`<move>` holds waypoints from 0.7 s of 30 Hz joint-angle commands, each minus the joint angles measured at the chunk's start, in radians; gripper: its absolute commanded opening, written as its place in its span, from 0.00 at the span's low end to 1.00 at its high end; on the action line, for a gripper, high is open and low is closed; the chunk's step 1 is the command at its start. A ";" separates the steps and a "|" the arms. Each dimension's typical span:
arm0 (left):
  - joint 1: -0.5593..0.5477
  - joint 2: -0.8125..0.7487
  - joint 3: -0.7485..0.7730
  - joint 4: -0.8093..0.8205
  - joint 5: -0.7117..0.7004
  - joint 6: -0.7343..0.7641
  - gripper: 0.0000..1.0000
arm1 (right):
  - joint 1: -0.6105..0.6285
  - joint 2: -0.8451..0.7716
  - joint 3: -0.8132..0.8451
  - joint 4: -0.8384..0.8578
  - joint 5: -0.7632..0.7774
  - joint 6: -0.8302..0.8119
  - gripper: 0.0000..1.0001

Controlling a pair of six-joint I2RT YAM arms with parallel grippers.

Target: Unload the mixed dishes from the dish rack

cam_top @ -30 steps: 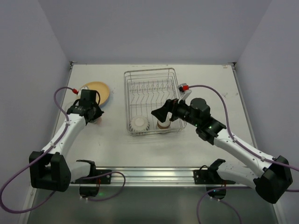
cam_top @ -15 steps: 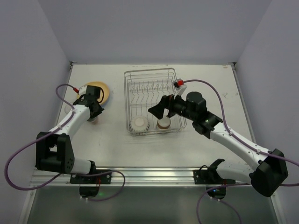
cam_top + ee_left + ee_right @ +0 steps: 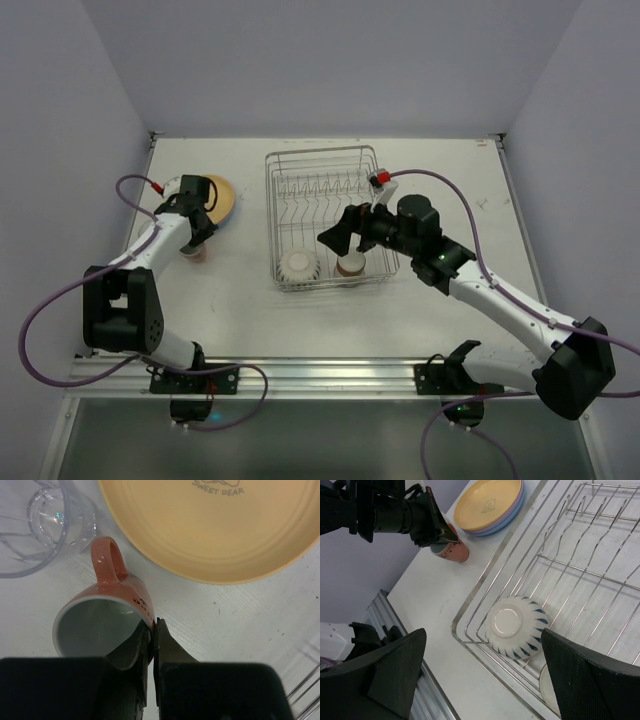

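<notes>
Left end effector (image 3: 153,630) pinches pink mug (image 3: 100,625) beside the unloaded dishes, left of frame.

Its fingers are closed on the mug's rim, one inside and one outside the wall, the mug upright on the white counter (image 3: 240,300) with its handle pointing away. A clear glass (image 3: 55,515) stands just beyond at upper left, and the yellow-orange plate (image 3: 215,530) tops a stack near the mug. At centre, the dish rack (image 3: 325,215) holds an upturned white ribbed bowl (image 3: 516,626) and a brown-and-cream cup (image 3: 350,265) in its near end. The right end effector (image 3: 335,235) hangs over them, fingers spread wide, holding nothing.
</notes>
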 commanded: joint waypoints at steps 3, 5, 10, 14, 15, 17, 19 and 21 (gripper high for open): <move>0.067 0.004 0.030 0.057 -0.036 0.010 0.04 | -0.006 0.015 0.048 -0.037 -0.022 -0.033 0.99; 0.078 0.004 0.027 0.067 -0.007 0.017 0.06 | -0.006 0.025 0.057 -0.041 -0.017 -0.035 0.99; 0.078 0.007 0.022 0.090 0.030 0.047 0.10 | -0.005 0.027 0.054 -0.067 -0.022 -0.038 0.99; 0.078 -0.033 -0.005 0.127 0.073 0.061 0.51 | -0.005 0.036 0.063 -0.084 -0.020 -0.042 0.99; 0.078 -0.044 -0.013 0.136 0.074 0.061 0.51 | -0.006 0.047 0.078 -0.113 -0.012 -0.042 0.99; 0.078 -0.059 -0.025 0.144 0.074 0.058 0.52 | -0.006 0.064 0.107 -0.167 0.032 -0.042 0.99; 0.078 -0.072 -0.027 0.143 0.076 0.058 0.52 | -0.005 0.094 0.163 -0.268 0.069 -0.047 0.99; 0.078 -0.075 -0.022 0.139 0.088 0.058 0.53 | -0.005 0.113 0.216 -0.367 0.135 -0.052 0.99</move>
